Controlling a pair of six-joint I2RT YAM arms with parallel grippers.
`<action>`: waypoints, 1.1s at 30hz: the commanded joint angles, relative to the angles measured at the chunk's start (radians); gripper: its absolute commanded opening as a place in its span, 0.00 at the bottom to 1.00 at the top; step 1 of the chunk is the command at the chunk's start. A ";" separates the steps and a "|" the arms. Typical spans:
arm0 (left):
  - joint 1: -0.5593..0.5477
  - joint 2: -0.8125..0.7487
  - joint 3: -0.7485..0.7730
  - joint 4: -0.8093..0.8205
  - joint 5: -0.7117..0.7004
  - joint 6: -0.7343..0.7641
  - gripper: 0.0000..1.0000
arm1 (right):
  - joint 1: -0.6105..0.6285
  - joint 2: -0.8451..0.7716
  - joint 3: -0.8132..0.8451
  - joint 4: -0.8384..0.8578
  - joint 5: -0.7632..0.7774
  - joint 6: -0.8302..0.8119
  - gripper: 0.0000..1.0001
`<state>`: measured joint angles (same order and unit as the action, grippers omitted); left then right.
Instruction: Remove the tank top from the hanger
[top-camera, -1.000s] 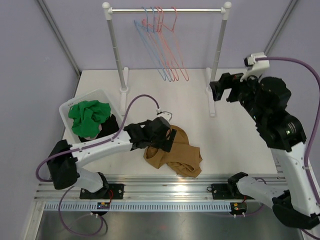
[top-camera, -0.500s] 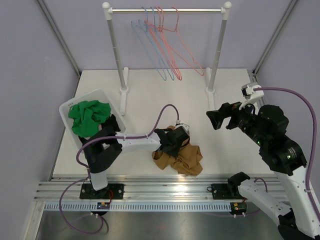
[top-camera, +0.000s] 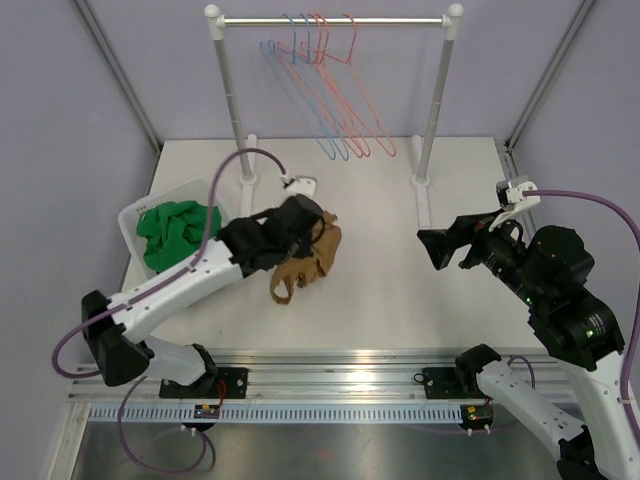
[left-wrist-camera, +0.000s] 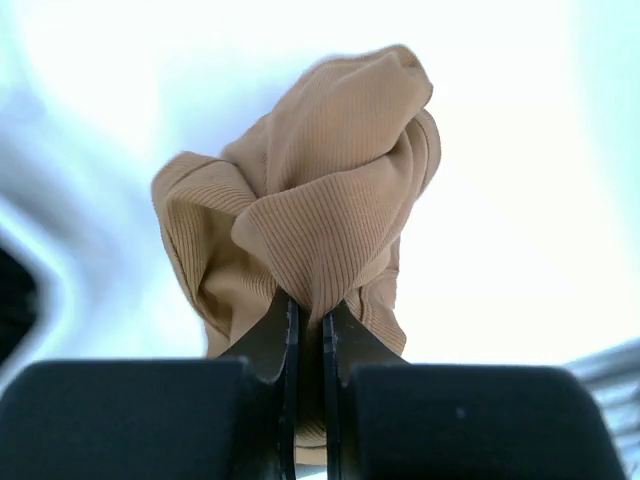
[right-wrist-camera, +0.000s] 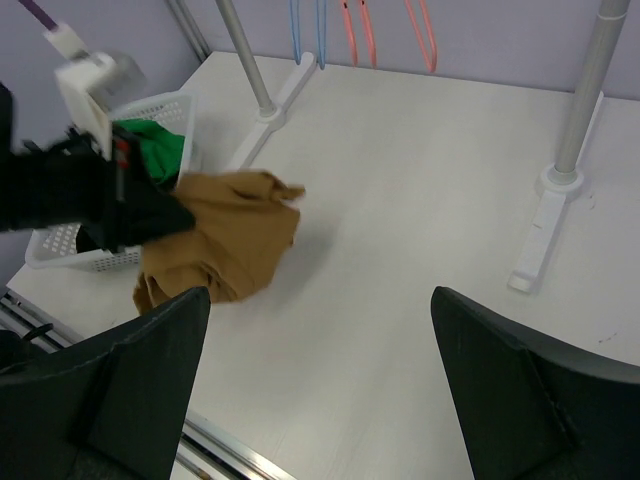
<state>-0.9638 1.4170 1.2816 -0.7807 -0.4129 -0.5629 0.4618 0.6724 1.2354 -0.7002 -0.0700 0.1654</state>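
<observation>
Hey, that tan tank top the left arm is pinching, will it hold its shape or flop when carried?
Probably floppy: the tank top hangs in bunched folds from the left gripper, a strap loop dangling. Likely light, since a thin pinch of ribbed cloth seems to carry the bundle. The loose loop may drag on the table.

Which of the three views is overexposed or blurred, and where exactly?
Left wrist view: the background is washed out to white, but the tank top is sharp. Right wrist view: the left gripper is blurred. Top external view: sharp, evenly lit, with glare on the metal rail.
</observation>
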 joint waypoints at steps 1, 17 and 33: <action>0.111 -0.125 0.114 -0.133 -0.129 0.044 0.00 | -0.002 -0.004 -0.001 0.034 0.007 0.005 0.99; 0.910 -0.109 0.254 -0.218 0.117 0.281 0.00 | -0.002 -0.007 -0.027 0.093 -0.056 0.019 1.00; 1.110 0.458 0.076 -0.132 0.388 0.251 0.00 | 0.000 0.029 -0.100 0.186 -0.180 0.083 0.99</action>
<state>0.1471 1.8145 1.4239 -0.9394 -0.1337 -0.3130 0.4618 0.7246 1.1351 -0.5808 -0.2073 0.2256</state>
